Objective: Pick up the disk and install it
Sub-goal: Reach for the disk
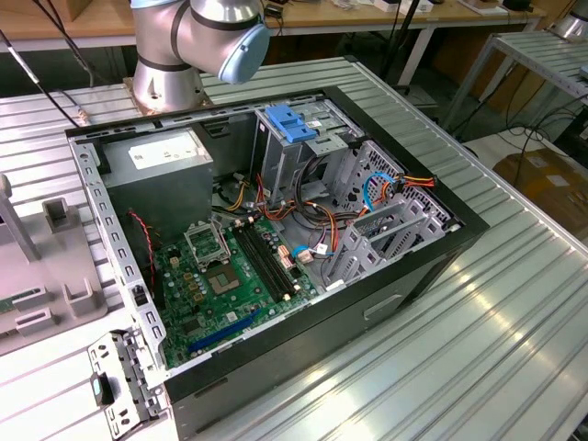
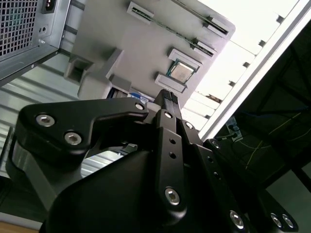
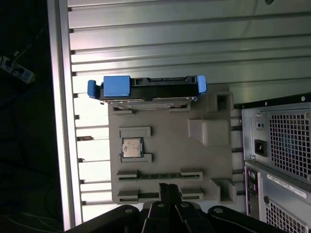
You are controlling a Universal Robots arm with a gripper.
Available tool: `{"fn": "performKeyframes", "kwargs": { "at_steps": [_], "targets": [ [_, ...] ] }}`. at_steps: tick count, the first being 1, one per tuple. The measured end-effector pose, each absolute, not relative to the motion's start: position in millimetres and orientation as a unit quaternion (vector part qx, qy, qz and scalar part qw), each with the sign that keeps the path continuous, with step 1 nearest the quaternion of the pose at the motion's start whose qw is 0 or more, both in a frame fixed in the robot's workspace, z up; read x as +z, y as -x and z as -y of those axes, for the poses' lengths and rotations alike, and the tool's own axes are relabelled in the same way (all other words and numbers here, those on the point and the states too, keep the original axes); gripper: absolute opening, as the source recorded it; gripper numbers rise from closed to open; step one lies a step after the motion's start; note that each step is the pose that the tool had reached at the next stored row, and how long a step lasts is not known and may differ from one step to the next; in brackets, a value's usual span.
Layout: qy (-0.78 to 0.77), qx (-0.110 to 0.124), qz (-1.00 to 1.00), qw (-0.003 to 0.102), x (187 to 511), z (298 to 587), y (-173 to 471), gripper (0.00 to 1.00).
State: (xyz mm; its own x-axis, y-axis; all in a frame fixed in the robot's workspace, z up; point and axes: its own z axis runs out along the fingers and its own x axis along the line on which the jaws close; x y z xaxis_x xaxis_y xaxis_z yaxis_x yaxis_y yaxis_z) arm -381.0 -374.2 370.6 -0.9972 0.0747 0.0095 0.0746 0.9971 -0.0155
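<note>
The disk (image 3: pixel 146 90) is a dark slab in a light-blue carrier. It stands on its long edge in a slot at one end of a grey fixture tray (image 3: pixel 165 145), outside the computer. My gripper (image 3: pixel 168 186) hovers above the opposite end of that tray, well apart from the disk. Its black fingers are pressed together with nothing between them. In the second wrist view the gripper (image 2: pixel 167 93) points at the same tray (image 2: pixel 121 43). The open computer case (image 1: pixel 276 239) lies on its side in the exterior view, with a metal drive cage (image 1: pixel 386 230) at the exterior view's right.
A processor chip (image 3: pixel 131 147) sits in a recess of the tray. The case's rear panel (image 3: pixel 282 160) stands beside the tray. A blue plastic bracket (image 1: pixel 289 124) sits at the far end of the case, and the arm's base (image 1: pixel 170 78) stands behind it. The ribbed metal table (image 1: pixel 478 349) extends around it.
</note>
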Motion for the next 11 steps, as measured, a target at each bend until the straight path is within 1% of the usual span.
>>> {"fn": "performKeyframes", "kwargs": {
  "at_steps": [11],
  "targets": [
    [0.037, 0.008, 0.999, 0.005, 369, 361, 384, 0.11]
  ]
}}
